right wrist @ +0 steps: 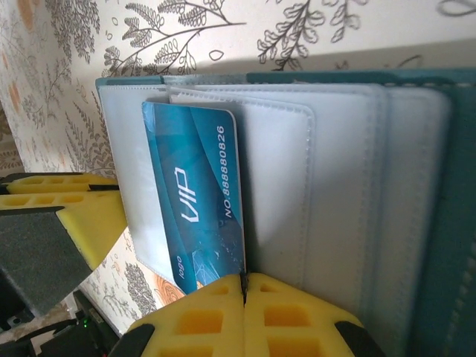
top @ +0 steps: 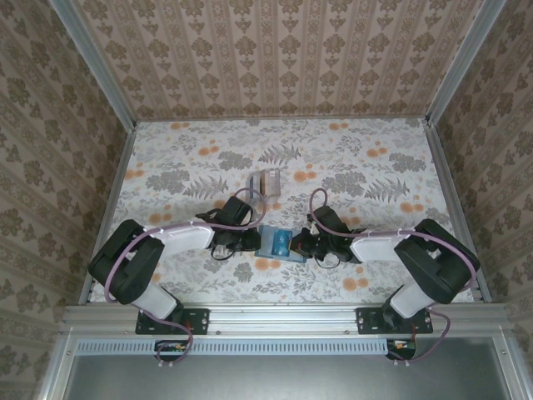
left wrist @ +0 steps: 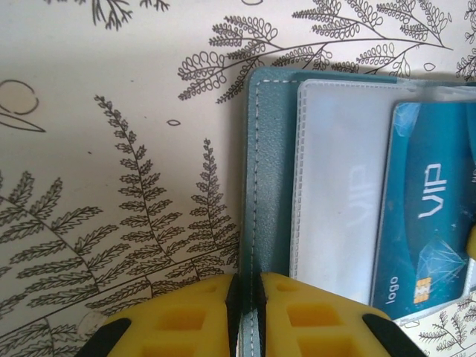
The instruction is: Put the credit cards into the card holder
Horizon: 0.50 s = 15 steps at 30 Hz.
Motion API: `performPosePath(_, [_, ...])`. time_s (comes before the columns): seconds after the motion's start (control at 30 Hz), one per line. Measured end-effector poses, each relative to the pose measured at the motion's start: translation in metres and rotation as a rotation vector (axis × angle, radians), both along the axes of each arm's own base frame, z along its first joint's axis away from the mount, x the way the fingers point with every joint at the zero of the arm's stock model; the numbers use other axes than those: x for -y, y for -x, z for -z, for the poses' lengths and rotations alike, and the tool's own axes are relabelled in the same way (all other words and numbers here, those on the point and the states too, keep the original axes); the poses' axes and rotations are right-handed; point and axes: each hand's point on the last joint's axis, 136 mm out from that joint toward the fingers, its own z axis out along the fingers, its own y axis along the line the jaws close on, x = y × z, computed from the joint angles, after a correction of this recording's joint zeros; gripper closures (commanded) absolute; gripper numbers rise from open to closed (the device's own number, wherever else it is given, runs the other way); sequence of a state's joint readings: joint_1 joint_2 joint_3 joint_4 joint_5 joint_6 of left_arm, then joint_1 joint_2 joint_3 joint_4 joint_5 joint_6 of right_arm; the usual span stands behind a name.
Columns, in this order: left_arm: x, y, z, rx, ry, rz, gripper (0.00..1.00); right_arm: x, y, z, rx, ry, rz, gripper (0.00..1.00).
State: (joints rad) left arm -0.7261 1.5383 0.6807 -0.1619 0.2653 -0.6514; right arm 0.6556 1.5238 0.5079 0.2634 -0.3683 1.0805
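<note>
I observed the blue credit card (right wrist: 193, 201) lying partly inside a clear sleeve (right wrist: 279, 186) of the opened teal wallet (right wrist: 446, 260), its "VIP" face readable; the wallet lay flat on the table (top: 366, 158) between the two arms, near the front edge; the right gripper (right wrist: 244, 305) had its yellow fingers pressed together on the long edge of the card where it projected from the sleeve; the left gripper (left wrist: 245, 312) had its fingers closing on the stitched outer edge of the wallet (left wrist: 269, 186), on the side opposite the right gripper (top: 301, 244); the card holder (top: 265, 182) stood upright farther back on the table, just beyond the wallet (top: 266, 247) and apart from both it and the left gripper (top: 248, 242); I could not tell whether its slots held anything.
</note>
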Motion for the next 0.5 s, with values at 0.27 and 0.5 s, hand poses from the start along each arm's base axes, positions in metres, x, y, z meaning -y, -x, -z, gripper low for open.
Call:
performPosePath(0.27, [0.001,-0.001,0.000,0.004,0.004,0.000,0.83,0.010,0.003,-0.003,0.003,0.045,0.022,1.00])
performPosePath(0.5, [0.000,-0.001,0.000,0.007,0.008,-0.003,0.84,-0.002,0.008,0.003,-0.010,0.047,-0.009,1.00])
